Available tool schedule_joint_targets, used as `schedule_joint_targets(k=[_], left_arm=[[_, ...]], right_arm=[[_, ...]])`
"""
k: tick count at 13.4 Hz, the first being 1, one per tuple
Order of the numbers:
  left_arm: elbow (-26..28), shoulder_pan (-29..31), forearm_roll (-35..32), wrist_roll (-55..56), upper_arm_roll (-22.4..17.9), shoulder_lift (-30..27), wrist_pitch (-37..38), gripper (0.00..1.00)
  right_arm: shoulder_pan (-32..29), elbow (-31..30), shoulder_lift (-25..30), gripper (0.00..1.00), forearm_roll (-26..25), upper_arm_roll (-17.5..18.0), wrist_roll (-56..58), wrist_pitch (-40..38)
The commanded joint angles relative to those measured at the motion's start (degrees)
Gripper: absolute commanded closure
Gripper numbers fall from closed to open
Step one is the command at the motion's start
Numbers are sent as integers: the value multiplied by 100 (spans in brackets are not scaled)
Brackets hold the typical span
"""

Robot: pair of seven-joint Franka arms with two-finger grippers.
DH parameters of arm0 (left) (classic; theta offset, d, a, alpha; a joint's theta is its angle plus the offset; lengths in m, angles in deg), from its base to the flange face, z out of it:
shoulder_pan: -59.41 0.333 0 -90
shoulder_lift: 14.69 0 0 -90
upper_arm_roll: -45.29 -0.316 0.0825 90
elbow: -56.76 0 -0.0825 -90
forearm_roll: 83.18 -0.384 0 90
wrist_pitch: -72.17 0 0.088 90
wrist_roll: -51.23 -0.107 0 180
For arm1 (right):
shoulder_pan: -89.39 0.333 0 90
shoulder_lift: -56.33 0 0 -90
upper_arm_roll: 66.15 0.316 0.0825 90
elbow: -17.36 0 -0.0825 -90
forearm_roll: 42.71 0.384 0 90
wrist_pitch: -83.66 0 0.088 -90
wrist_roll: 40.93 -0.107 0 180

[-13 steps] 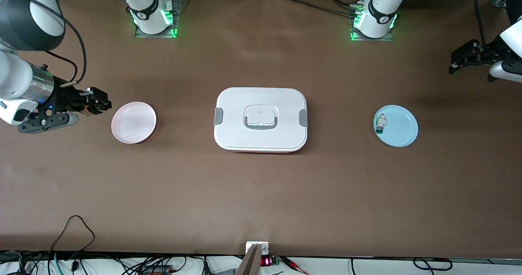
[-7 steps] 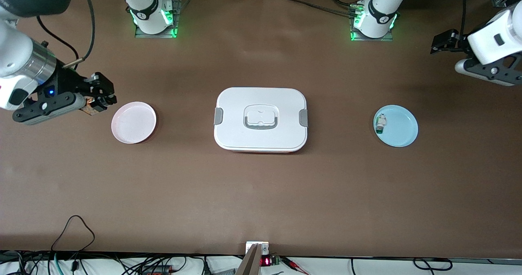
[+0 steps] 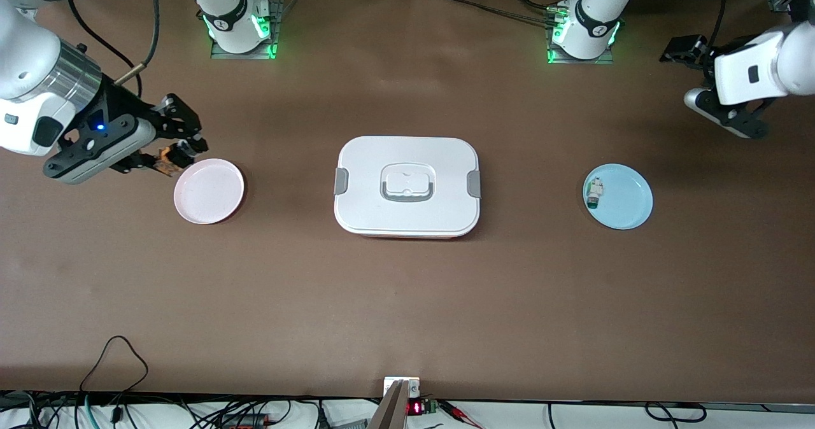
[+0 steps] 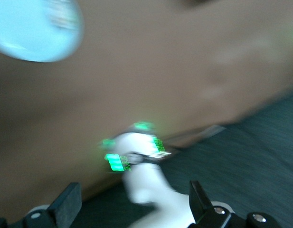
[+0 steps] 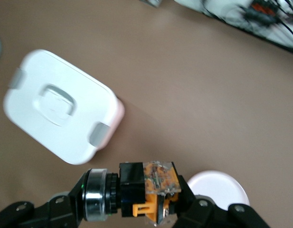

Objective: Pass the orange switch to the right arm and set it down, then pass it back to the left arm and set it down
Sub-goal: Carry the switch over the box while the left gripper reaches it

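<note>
The orange switch (image 3: 167, 156) is in the air beside the rim of the pink plate (image 3: 209, 191), at the right arm's end of the table. My right gripper (image 3: 176, 150) is shut on it. In the right wrist view the switch (image 5: 147, 191) lies crosswise between the fingers of that gripper (image 5: 137, 205), black body and silver collar to one side, orange terminal end to the other. The white box (image 3: 375, 207) stands closed mid-table, also seen as the box (image 5: 61, 111). My left gripper (image 3: 680, 48) hangs open and empty over the left arm's end of the table, with its jaws (image 4: 132, 205) wide apart.
A light blue plate (image 3: 630, 201) at the left arm's end holds a small white-and-green part (image 3: 595, 193). The same blue plate (image 4: 37, 28) shows in the left wrist view, with the base of a white arm at the table's far edge below the gripper. Cables lie along the table's near edge.
My right gripper has carried the switch toward the pink plate's rim. The left arm has swung away from the front camera, toward mid-table, still open.
</note>
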Motion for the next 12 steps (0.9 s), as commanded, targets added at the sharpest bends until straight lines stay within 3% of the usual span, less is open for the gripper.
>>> schedule_joint_targets(k=[1, 4, 7, 12], left_arm=[[-110, 1112, 1743, -353, 11, 1189, 549, 0], [-93, 1493, 2985, -109, 2, 1684, 532, 0], [249, 1554, 3855, 794, 2, 1633, 208, 0], [329, 1221, 5210, 2844, 440, 1633, -494, 0]], right_arm=[[-58, -19, -24, 61, 722, 13, 647, 262], [-14, -63, -86, 61, 1073, 48, 1420, 351], [-23, -387, -182, 62, 2381, 48, 2640, 368], [-31, -748, -296, 63, 3489, 48, 4003, 316]])
